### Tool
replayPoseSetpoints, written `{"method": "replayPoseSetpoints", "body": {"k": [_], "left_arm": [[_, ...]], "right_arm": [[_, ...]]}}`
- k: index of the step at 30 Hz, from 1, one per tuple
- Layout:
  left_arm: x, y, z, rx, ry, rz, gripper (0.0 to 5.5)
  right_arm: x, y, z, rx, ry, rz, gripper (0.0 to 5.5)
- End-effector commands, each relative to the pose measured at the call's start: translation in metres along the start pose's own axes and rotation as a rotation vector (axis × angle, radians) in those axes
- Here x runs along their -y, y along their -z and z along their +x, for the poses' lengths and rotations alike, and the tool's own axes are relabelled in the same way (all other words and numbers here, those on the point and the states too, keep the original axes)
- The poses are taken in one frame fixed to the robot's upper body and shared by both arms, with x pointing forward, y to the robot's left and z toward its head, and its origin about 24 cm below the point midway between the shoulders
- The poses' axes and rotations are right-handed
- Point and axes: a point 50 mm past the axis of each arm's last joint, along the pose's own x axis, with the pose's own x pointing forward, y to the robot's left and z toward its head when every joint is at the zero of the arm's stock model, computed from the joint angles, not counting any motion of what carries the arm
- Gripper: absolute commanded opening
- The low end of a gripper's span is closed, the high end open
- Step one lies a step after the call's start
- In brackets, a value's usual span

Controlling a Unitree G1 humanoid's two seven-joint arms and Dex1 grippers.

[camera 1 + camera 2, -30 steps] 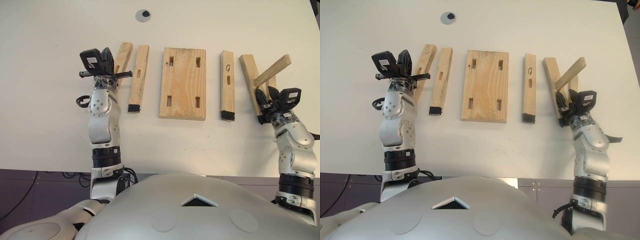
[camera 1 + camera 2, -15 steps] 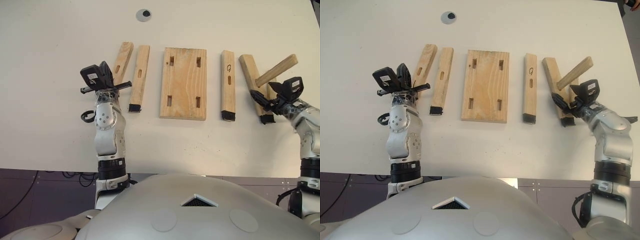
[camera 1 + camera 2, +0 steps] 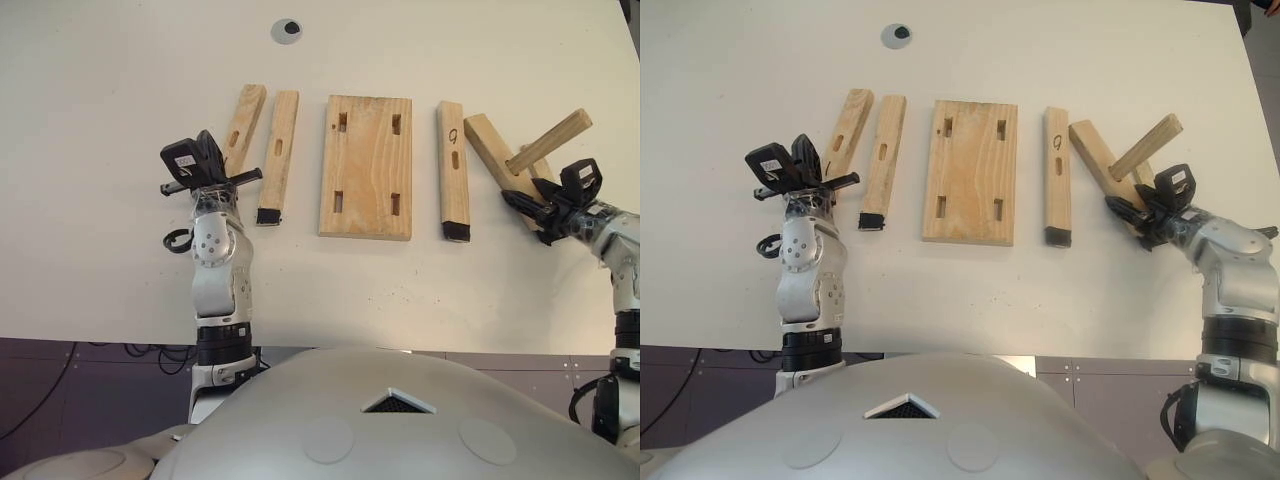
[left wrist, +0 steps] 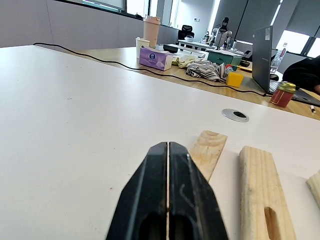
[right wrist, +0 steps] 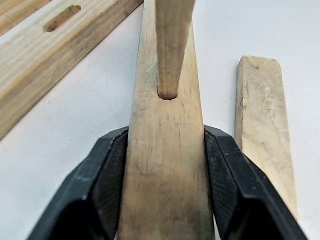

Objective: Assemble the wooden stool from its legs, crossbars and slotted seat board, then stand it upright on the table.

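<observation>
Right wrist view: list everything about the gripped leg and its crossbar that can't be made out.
1. The crossbar: its far end is cut off by the top edge of the right wrist view.
2. The leg: its near end runs off the bottom edge, and the right pincer covers both of its flanks.
3. Slot depth: how far the crossbar reaches into the leg is hidden inside the wood.

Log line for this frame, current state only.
right end effector: shut on leg, crossbar in its slot | left end effector: shut, empty | seat board: flat, nothing fitted
</observation>
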Motion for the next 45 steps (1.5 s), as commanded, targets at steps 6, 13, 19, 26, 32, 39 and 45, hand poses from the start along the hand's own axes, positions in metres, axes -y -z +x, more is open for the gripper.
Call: {"method": "replayPoseSetpoints", "body": {"k": [6, 13, 19, 26, 32, 39, 45], "left_arm": [[0.021, -0.043, 0.011, 0.226, 0.194, -0.006, 0.0], [0.064, -0.092, 0.019, 0.28, 0.752, -0.213, 0.56], [0.089, -0.142, 0.026, 0.265, 1.153, -0.526, 1.29], [0.1, -0.159, 0.035, 0.144, 1.342, -0.623, 2.28], [0.109, -0.159, 0.037, 0.092, 1.388, -0.682, 2.9], [0.104, -0.165, 0.018, 0.066, 1.566, -0.91, 3.09], [0.1, -0.172, 0.014, 0.075, 1.604, -0.98, 3.09]], "right_arm": [[0.001, -0.069, 0.006, 0.236, -0.016, 0.021, 2.05], [-0.012, -0.168, 0.016, 0.388, -0.121, -0.076, 2.05], [-0.034, -0.197, 0.006, 0.437, -0.46, 0.039, 2.05], [-0.067, -0.24, -0.019, 0.533, -0.757, 0.018, 2.05], [-0.085, -0.256, -0.032, 0.591, -0.952, 0.053, 2.05], [-0.094, -0.244, -0.025, 0.516, -1.036, 0.032, 2.05], [-0.101, -0.242, -0.027, 0.491, -1.123, 0.011, 2.05]]}}
